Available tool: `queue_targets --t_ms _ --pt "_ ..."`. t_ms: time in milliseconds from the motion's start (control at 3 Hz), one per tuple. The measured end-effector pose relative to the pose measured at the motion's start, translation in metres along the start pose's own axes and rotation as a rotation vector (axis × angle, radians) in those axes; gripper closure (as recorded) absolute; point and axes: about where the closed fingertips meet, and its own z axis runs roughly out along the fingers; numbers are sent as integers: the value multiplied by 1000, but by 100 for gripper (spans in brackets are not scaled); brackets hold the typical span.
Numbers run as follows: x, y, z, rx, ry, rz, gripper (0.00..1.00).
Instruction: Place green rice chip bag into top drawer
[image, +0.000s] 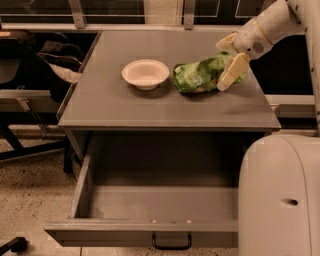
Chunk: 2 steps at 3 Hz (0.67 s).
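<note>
In the camera view, the green rice chip bag (202, 76) lies on the grey cabinet top (150, 107), just right of the white bowl (145, 73) and close to it; whether the two touch, you cannot tell. Your gripper (228, 59) sits at the bag's right end with its jaws spread, one finger beyond the bag and one on the near side, and they do not look clenched on it. The top drawer (100, 234) stands pulled out below, its black handle (171, 243) at the front. Expect the bag to be light, puffy and crinkly; it will likely give under pressure and slip on its glossy film, so close across the bulging right end, firmly enough to gather the film without crushing the chips.
</note>
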Motion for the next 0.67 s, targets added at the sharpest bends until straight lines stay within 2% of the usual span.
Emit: queue_targets --t_ms 333,667 --pt "3 1 10 -27 -43 -1 0" --pt "4 1 18 -47 -58 6 0"
